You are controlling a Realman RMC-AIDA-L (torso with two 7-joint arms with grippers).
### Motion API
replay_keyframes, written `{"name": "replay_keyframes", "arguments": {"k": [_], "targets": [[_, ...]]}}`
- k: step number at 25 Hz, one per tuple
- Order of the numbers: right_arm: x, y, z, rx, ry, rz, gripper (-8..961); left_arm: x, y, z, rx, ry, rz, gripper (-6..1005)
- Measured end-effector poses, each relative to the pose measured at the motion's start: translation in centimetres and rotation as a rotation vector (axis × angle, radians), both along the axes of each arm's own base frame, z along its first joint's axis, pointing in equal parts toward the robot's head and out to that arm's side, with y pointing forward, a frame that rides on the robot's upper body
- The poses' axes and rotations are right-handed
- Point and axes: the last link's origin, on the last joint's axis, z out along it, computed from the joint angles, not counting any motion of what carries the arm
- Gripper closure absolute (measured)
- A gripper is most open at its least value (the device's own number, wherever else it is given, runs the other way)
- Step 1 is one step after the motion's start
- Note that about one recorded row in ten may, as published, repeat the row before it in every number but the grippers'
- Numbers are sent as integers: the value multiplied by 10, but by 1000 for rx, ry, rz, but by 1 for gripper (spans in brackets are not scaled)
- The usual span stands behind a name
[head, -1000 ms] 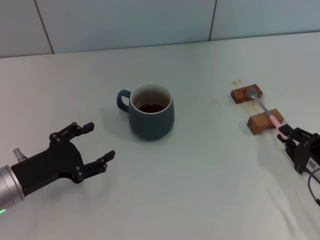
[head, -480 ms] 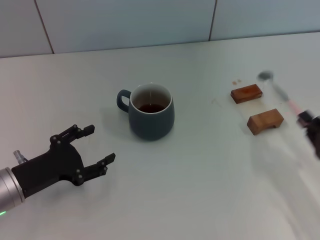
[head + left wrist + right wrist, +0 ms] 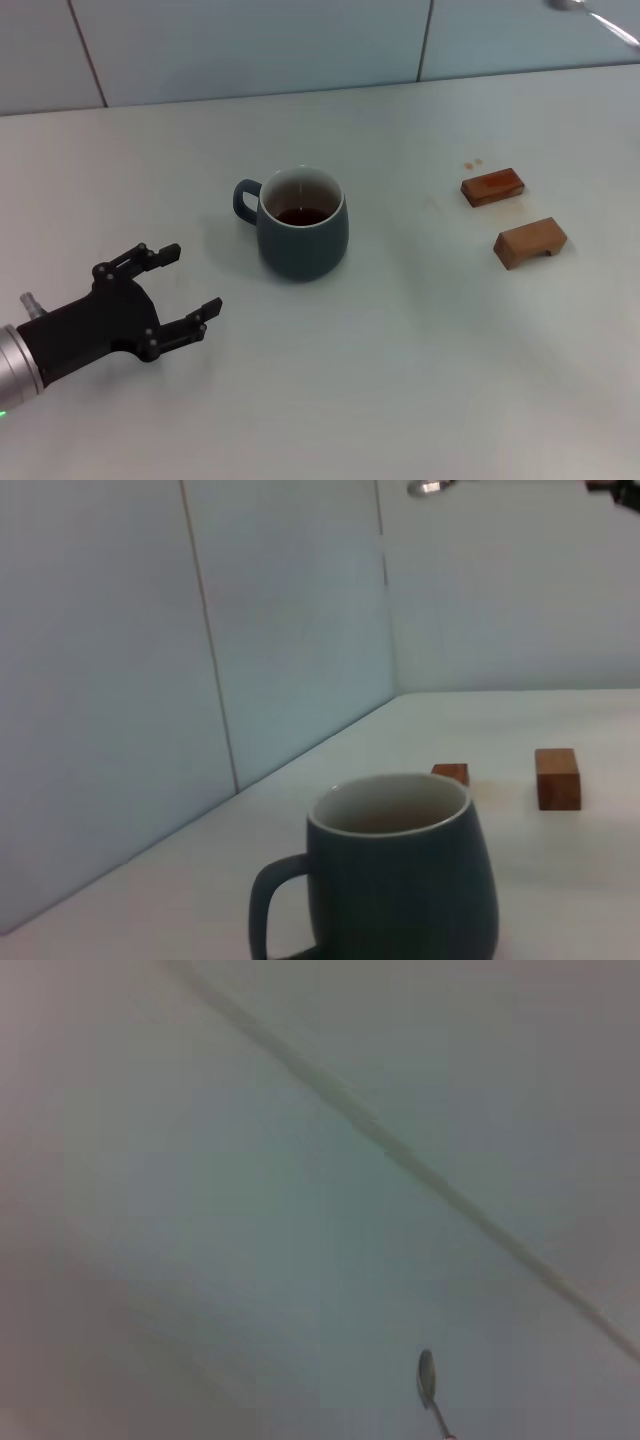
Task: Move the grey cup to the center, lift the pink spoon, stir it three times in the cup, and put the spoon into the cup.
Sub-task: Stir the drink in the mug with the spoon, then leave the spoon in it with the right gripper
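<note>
The grey cup [image 3: 303,238] stands mid-table with its handle toward my left and brown liquid inside; it also shows in the left wrist view [image 3: 400,880]. My left gripper [image 3: 190,280] is open and empty, low over the table to the cup's front left. The pink spoon [image 3: 575,8] is lifted high at the far right; only its silver bowl and neck show. It also shows in the left wrist view [image 3: 430,487] and the right wrist view [image 3: 427,1378]. My right gripper is out of the head view; a dark bit of it [image 3: 612,485] holds the spoon's end.
Two brown wooden blocks [image 3: 492,187] [image 3: 530,242] lie on the table at the right, with nothing on them. They also show in the left wrist view [image 3: 451,774] [image 3: 557,777]. A tiled wall [image 3: 250,50] backs the table.
My right gripper took the spoon off the wooden blocks and rose up and out of the head view. My left gripper drew back slightly toward the left.
</note>
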Motion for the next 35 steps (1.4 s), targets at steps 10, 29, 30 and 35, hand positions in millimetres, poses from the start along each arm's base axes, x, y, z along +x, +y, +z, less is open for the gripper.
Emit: {"name": "replay_keyframes", "arguments": {"k": [10,29,30,35], "targets": [[-130,35,29,-241,-596,146,840,1,4,1,-13,0,20,165],[-254,93,-3,-605,-1051,212,840,4,9,1,-12,2,14,164],[-256,97,-7,-622,-1060,214,840,4,9,1,-12,2,14,164],[-261,113,-28,-673,-1091,214,840,4,9,1,-12,2,14,164]]}}
